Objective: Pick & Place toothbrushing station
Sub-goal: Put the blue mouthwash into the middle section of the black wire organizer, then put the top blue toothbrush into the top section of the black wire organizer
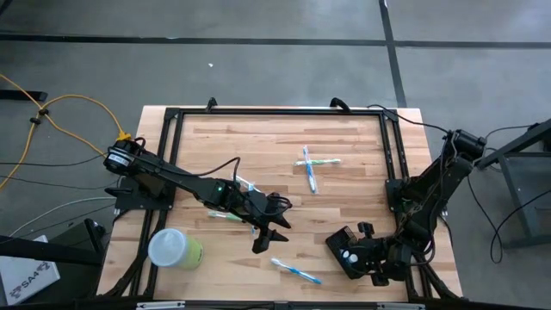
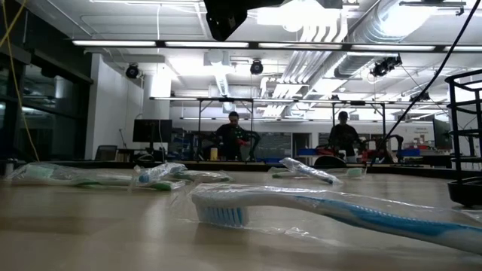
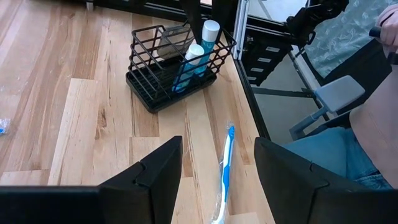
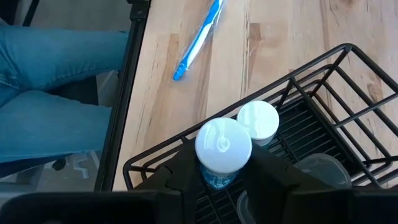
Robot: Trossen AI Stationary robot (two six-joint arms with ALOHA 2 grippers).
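- I am holding my right gripper (image 4: 224, 171) over the holder (image 4: 323, 93), which is sitting at the near right corner of the table (image 1: 258, 146), close to the edge
- My right fingers are flanking a white-capped bottle (image 4: 222, 148) standing in the holder's end compartment; they are looking pressed to its sides, but I cannot tell whether I am clamping it or letting go
- A second capped bottle (image 4: 258, 120) is standing just beside the first, touching or nearly so
- I am hovering my left gripper (image 3: 217, 171) above mid-table with its fingers half open and nothing between them, aiming at a wrapped blue toothbrush (image 3: 225, 168) lying between me and the holder
- More wrapped brushes are lying well apart: a crossed pair (image 1: 312, 165) farther back, another one (image 1: 225, 215) by my left arm
- A green cup (image 1: 176, 248) is standing upright near the left front
- Risk, as I judge it: if I lift my right wrist off-line, the fingers may be dragging the bottle against its neighbour or the wire rim and tipping both
- The holder is light and near the edge, so a snag could be pulling it toward the frame or off the table
- The brush wrapper looks slippery; my left fingers may be pinching film only and dropping the brush
- A person's jeans (image 4: 56, 81) are showing beside that table edge, so a wide swing there is risky
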